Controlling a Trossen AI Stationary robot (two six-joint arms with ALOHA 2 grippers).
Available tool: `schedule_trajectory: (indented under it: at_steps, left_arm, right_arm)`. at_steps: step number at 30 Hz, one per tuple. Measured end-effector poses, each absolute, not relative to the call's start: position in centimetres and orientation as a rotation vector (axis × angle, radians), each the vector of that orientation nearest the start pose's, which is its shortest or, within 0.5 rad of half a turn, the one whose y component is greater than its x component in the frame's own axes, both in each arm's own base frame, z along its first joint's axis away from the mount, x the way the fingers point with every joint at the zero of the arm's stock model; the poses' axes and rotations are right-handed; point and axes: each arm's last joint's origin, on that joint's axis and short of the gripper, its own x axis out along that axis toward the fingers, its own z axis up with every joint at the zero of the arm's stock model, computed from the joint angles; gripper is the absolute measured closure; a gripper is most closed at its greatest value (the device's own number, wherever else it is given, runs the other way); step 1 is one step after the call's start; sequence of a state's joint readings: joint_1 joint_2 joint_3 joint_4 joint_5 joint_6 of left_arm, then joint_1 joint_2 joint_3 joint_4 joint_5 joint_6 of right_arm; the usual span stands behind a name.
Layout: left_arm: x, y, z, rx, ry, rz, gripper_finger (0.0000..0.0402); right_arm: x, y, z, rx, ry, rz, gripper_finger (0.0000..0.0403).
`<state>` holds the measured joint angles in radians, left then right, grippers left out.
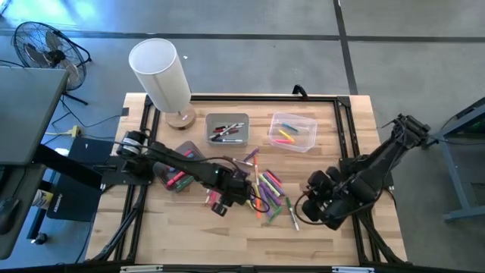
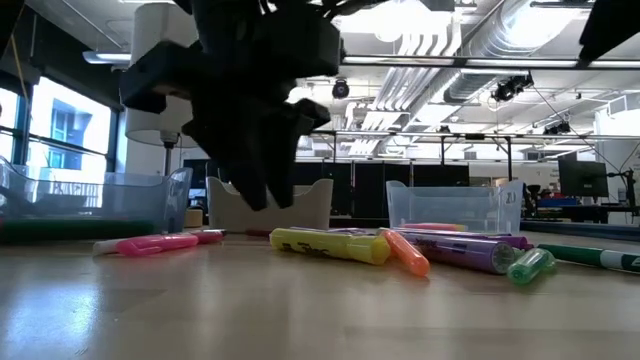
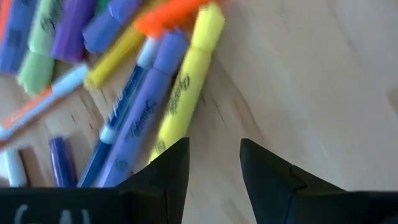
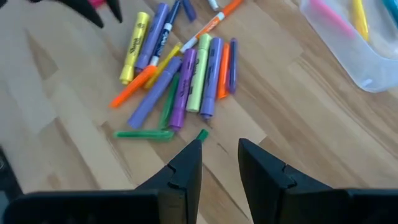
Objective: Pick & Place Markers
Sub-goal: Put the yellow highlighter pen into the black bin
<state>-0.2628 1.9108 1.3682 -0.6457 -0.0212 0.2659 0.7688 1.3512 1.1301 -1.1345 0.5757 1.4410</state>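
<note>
- Broadly, the wooden table (image 1: 333,235) carried a white lamp (image 1: 160,72) and plastic bins (image 1: 292,132) along its far edge.
- Loose markers (image 1: 267,191) lay heaped mid-table, a few others in the bins.
- Left gripper (image 1: 229,199) hovered beside the heap, fingers parted, holding nothing.
- Right gripper (image 1: 306,205) waited near the heap's other side, also released and empty.

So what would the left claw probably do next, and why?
Probably shift a little sideways over the yellow highlighter and lower. The left gripper hangs open just above the wood at the edge of the marker pile, holding nothing, with that highlighter lying right beside one finger.
</note>
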Motion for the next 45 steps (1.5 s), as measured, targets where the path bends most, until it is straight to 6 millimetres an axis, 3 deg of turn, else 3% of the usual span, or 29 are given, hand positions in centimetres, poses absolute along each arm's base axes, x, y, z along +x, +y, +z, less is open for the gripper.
schedule_trajectory:
  at_steps: [13,24,28,30,34,37,41,45]
  left_arm:
    - [38.3,-10.0,16.6,0.446,1.151,-0.294,0.0262]
    - [38.4,-10.0,16.3,0.431,1.147,-0.308,0.0262]
    - [38.4,-10.2,16.2,0.382,1.152,-0.333,0.0262]
    - [38.8,-10.4,15.0,0.329,1.168,-0.329,0.0262]
    - [38.8,-10.7,14.5,0.24,1.195,-0.308,0.0264]
    - [38.8,-10.9,13.7,0.201,1.222,-0.288,0.0282]
    - [38.6,-11.3,13.6,0.199,1.238,-0.279,0.0343]
    - [38.2,-11.8,13.4,0.162,1.266,-0.234,0.0345]
  right_arm:
    - [17.5,15.8,27.6,0.451,0.892,-0.525,0.0309]
    - [17.4,15.8,27.6,0.44,0.886,-0.524,0.0309]
    - [17.4,15.8,27.7,0.434,0.872,-0.529,0.0309]
    - [17.4,15.8,27.7,0.433,0.872,-0.529,0.0309]
    - [17.4,15.8,27.7,0.434,0.87,-0.528,0.0309]
    - [17.4,15.8,27.7,0.425,0.871,-0.524,0.0309]
    - [17.5,15.8,27.7,0.418,0.871,-0.521,0.0309]
    - [17.5,15.8,27.7,0.411,0.852,-0.527,0.0309]
